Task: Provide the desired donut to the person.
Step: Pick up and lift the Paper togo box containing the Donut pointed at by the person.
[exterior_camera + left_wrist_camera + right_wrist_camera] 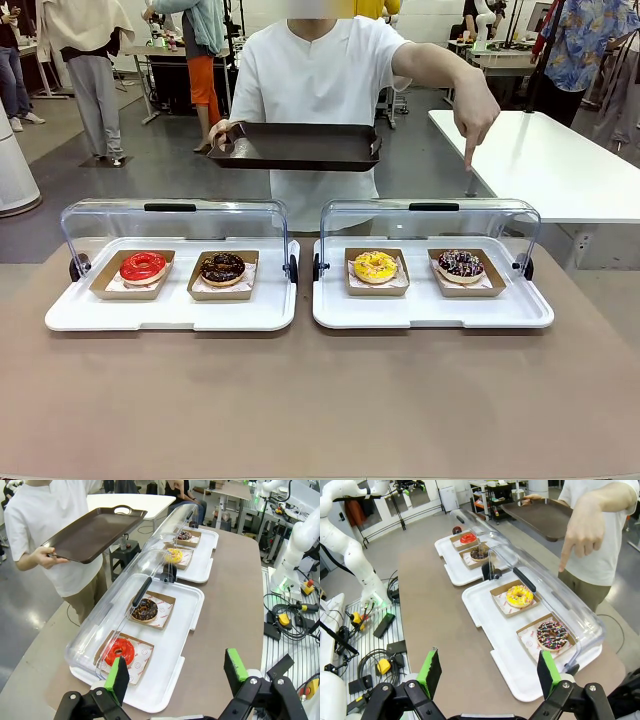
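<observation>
With left gripper [176, 658] and right gripper [488, 655] jaws released, the white-shirted person [315, 80] points a hand [476, 112] toward the sprinkle-topped chocolate ring donut [460, 264] near the table's [320, 400] right edge.

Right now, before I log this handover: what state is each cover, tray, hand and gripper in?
left cover, open, rolled back
right cover, open, rolled back
brown tray, empty, held by the person
pointing hand, index finger down above right cover
left gripper, open, empty
right gripper, open, empty
</observation>
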`<action>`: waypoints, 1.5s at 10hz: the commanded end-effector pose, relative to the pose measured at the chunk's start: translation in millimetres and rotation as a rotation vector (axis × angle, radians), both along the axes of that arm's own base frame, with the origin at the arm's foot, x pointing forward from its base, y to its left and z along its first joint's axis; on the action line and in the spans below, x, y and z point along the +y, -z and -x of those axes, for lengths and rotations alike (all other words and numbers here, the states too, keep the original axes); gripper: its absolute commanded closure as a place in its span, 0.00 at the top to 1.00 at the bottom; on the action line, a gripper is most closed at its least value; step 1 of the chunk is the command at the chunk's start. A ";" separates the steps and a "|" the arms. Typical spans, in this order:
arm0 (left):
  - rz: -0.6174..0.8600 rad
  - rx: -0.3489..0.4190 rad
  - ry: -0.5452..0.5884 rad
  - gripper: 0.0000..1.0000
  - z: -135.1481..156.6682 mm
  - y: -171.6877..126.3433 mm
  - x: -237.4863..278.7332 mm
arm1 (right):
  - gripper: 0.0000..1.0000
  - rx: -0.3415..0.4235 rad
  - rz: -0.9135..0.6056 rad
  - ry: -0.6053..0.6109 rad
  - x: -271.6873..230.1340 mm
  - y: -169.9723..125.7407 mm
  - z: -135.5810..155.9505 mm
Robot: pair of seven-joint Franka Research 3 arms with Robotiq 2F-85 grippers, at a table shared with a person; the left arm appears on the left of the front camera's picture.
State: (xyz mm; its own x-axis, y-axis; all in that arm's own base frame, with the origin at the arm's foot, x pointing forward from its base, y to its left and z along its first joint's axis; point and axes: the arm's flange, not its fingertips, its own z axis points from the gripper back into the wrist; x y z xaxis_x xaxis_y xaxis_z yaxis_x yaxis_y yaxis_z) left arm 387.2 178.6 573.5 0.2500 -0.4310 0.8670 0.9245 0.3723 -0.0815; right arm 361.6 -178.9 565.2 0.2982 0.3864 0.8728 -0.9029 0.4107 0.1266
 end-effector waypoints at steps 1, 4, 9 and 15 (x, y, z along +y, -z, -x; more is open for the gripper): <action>0.002 0.001 0.005 1.00 0.4 -0.7 -0.6 | 1.00 0.037 0.050 -0.023 12.0 -2.9 -9.0; 0.002 0.001 0.005 1.00 0.4 -0.7 -0.6 | 1.00 0.133 0.268 -0.137 74.7 -5.7 -30.0; 0.002 0.001 0.005 1.00 0.4 -0.7 -0.6 | 1.00 0.185 0.805 -0.396 176.3 40.7 -48.6; 0.002 0.001 0.005 1.00 0.4 -0.7 -0.6 | 1.00 0.180 0.792 -0.455 174.7 98.1 -45.8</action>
State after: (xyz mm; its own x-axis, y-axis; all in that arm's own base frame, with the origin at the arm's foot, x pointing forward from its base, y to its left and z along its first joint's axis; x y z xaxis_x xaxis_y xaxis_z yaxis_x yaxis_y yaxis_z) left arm 387.6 178.1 573.1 0.2504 -0.4309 0.8670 0.9248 0.3713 -0.0826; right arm 416.7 -1.8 464.0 0.0932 0.9758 0.1980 -0.9902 0.0700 0.1211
